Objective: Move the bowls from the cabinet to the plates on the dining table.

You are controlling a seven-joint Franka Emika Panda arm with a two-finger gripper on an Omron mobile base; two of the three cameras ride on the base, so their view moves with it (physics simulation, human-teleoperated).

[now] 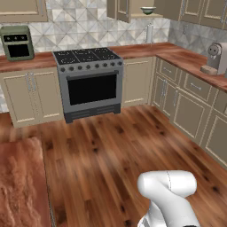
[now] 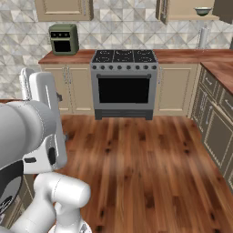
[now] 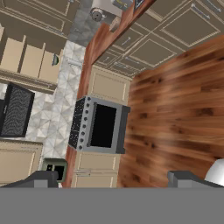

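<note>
Pale green-white bowl (image 1: pixel 148 9) sat on the shelf of the open wall cabinet (image 1: pixel 122 9), at about 1 o'clock in the left base view and near 1 o'clock at the top edge of the right base view, above the wood counter (image 1: pixel 142 49) to the right of the stove (image 1: pixel 89 80). Only this one bowl could be made out; the cream one was not identified. Gripper (image 3: pixel 113 179) was carried high and rolled, its dark fingertips (image 3: pixel 43 178) standing wide apart at 6 o'clock in the hand view, with nothing between them; it looked across the room at the stove rather than at the shelf. Judged step: approach to the cabinet, since a wide stretch of wood floor (image 1: pixel 115 146) lay between base and counter. To do it well, the base should probably close in square to the counter just right of the stove, stopping short of the corner run of drawers (image 1: pixel 186 97) at 3 o'clock. The hand would then need levelling so the jaws face the shelf opening, clear of the open door (image 2: pixel 162 10). Grasp on the bowl rim from the front seemed safest, one finger inside and one outside, as the shelf leaves little headroom. Risk noted: bowl is small and near the shelf edge, so a nudge could knock it down. A paper towel roll (image 1: pixel 149 33) stood on the counter directly beneath and should be avoided.
</note>
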